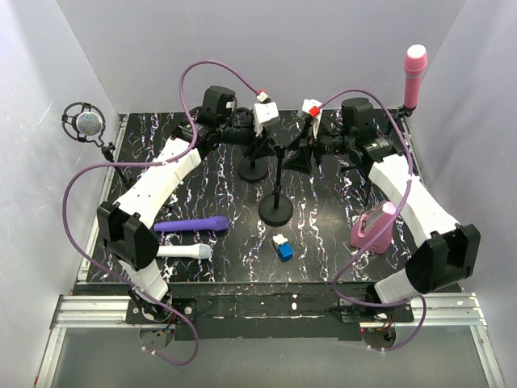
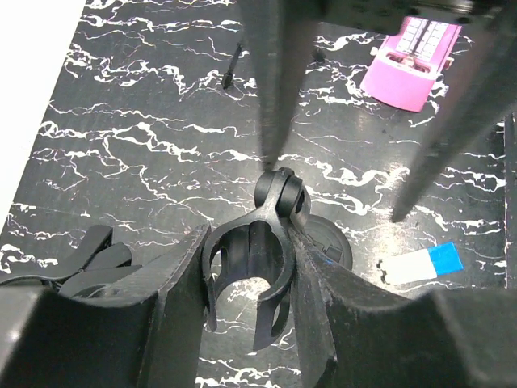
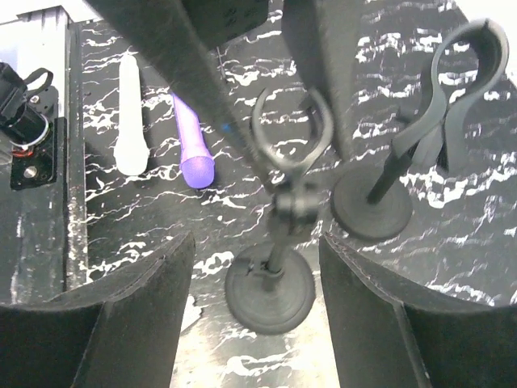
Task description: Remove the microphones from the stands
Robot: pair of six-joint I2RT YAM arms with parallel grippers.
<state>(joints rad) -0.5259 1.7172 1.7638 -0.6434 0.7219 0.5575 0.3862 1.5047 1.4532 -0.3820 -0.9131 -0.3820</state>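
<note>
Black, white-veined counter (image 1: 323, 242) seen from above, with two robot arms bolted at its near edge. Nearest, on the left, a white microphone (image 1: 184, 251) and just behind it a purple microphone (image 1: 192, 225) lie flat on the counter, apart from any stand. A small blue and white block (image 1: 283, 247) sits near the middle and a pink box (image 1: 371, 230) on the right. Further back, the central stand (image 1: 276, 212) rises from a round base, its clip (image 2: 277, 212) empty. The left fingers (image 2: 178, 307) press on both sides of that clip. The right fingers (image 3: 121, 323) are spread wide, gripping nothing. A second stand (image 1: 253, 170) is just beyond. Farthest away, a pink microphone (image 1: 414, 74) is upright at the right corner and a silver microphone (image 1: 85, 123) hangs at the left.
</note>
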